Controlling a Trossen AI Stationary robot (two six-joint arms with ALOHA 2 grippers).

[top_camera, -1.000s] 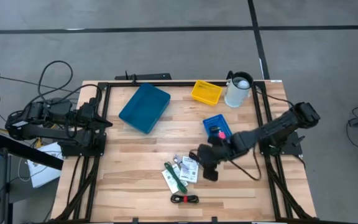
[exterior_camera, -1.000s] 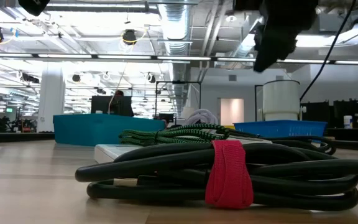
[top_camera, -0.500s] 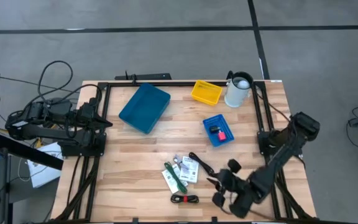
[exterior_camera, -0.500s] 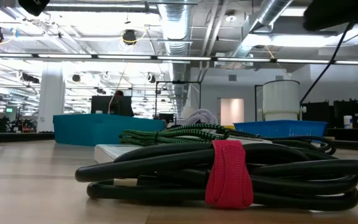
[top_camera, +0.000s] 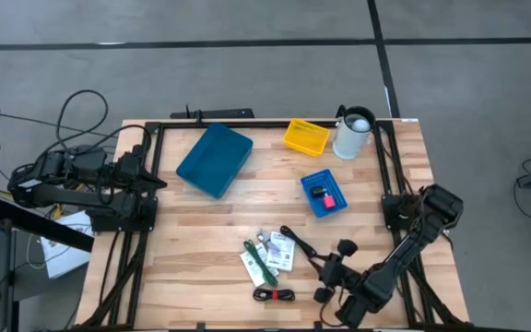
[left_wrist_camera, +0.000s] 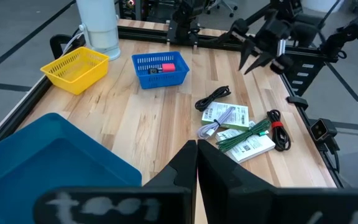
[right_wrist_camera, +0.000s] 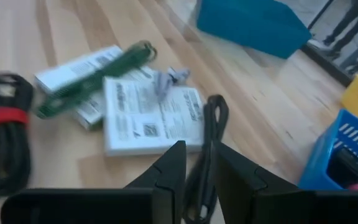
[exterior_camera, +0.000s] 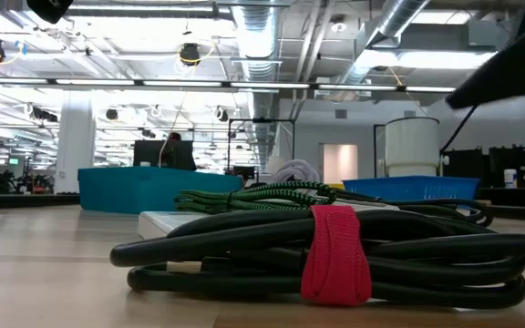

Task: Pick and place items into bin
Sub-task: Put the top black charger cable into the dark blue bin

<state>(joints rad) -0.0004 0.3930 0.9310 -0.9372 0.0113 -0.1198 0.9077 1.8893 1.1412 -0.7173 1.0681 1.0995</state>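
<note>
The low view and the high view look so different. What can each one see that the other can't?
Only the low view shows the room behind the table, with its ceiling lights and pipes.

Only the high view shows the yellow basket, the printed cards, and the left claw parked at the table's left edge.

Both show the black cord with the red strap, the teal bin, the blue basket and the white jug.
</note>
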